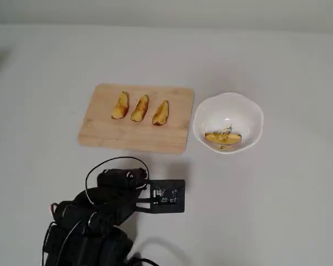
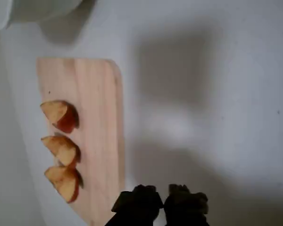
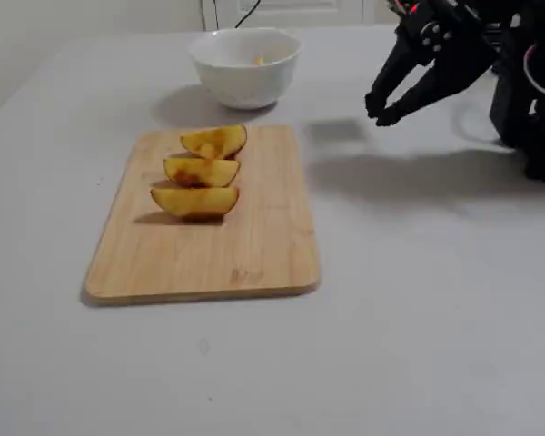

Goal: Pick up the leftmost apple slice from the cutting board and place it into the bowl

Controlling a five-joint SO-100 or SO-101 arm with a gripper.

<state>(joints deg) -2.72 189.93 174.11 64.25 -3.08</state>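
Observation:
The cutting board [image 1: 108,133] holds three apple slices in a row. The leftmost apple slice [image 1: 120,105] in the overhead view is the nearest one in the fixed view [image 3: 195,202] and the lowest one in the wrist view [image 2: 63,183]. The white bowl [image 1: 250,113] stands right of the board and holds another slice [image 1: 222,138]. My gripper [image 3: 381,110] is shut and empty. It hangs above the bare table beside the board, apart from the slices. Its fingertips [image 2: 141,201] show at the bottom of the wrist view.
The folded arm [image 1: 100,216] with its cables and wrist camera board [image 1: 167,196] sits below the cutting board in the overhead view. The table [image 1: 277,210] is plain grey-white.

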